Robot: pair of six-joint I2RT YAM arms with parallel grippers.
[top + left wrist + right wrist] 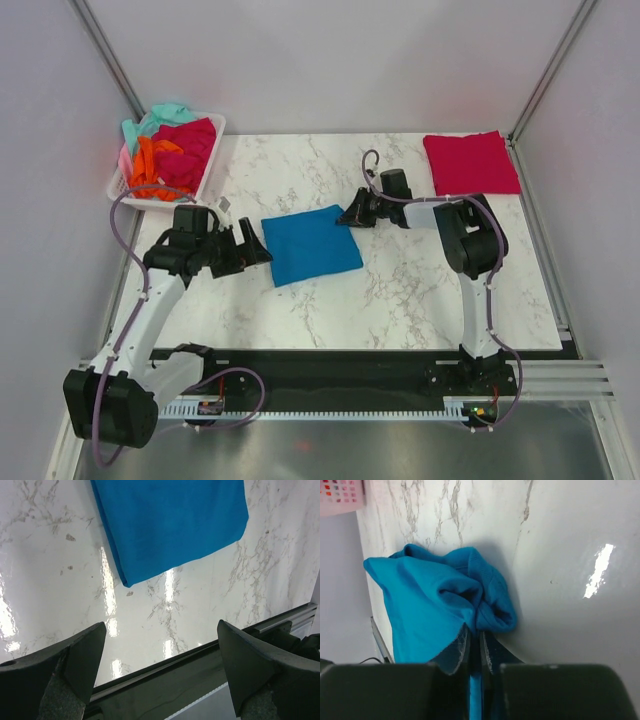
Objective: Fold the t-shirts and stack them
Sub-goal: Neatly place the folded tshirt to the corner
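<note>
A folded teal-blue t-shirt (310,244) lies flat in the middle of the marble table; it also shows in the left wrist view (170,525) and the right wrist view (430,610). My right gripper (352,215) is shut on its far right corner, the cloth bunched between the jaws (476,635). My left gripper (258,249) is open and empty, just left of the shirt's near left edge (160,645). A folded crimson red t-shirt (470,163) lies at the back right. Several unfolded shirts, magenta (190,145), orange (148,168) and mint (160,115), sit in the basket.
A white plastic basket (205,170) stands at the back left corner. Grey enclosure walls close the left, back and right. A black rail (165,665) runs along the table's near edge.
</note>
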